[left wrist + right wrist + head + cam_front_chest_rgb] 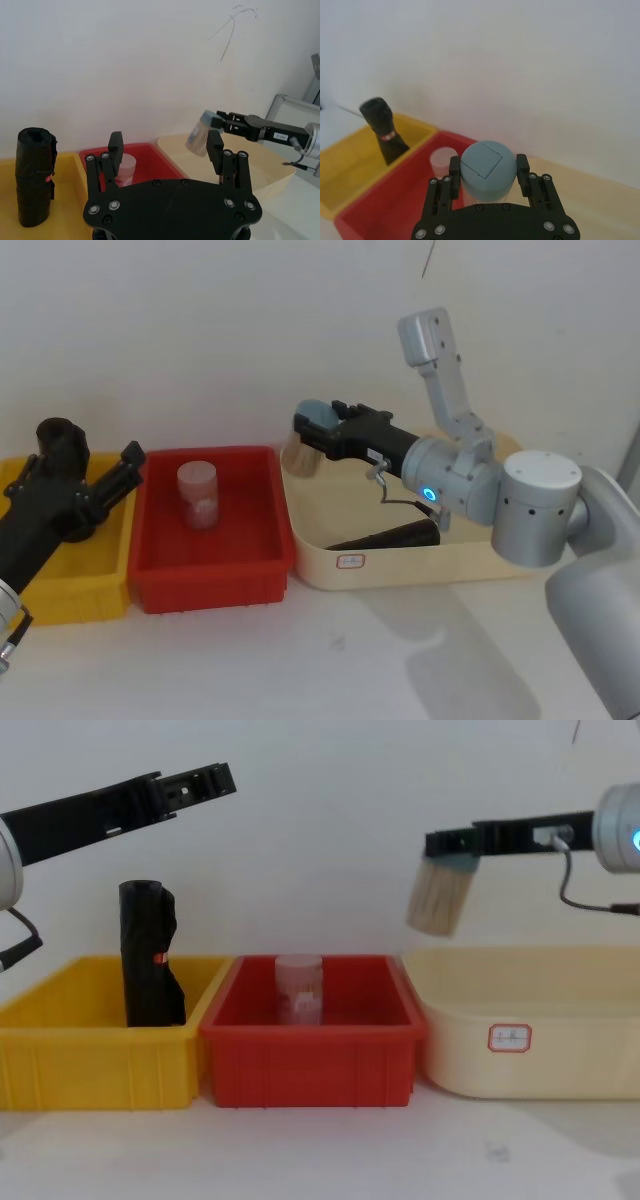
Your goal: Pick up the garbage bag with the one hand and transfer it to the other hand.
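The garbage bag [395, 536] lies on its side as a dark roll in the beige tray [420, 568], partly hidden under my right arm. My right gripper [328, 428] hovers above the tray's left end, shut on a clear jar with a grey-blue lid [486, 169], which hangs tilted [440, 900]. My left gripper [165, 142] is open and holds nothing. It hovers high over the yellow bin [90, 1060].
A thicker black roll with a red mark [150, 960] stands upright in the yellow bin. A second clear jar [299, 988] stands in the red bin [310, 1065] between the yellow bin and the beige tray. A white wall rises close behind.
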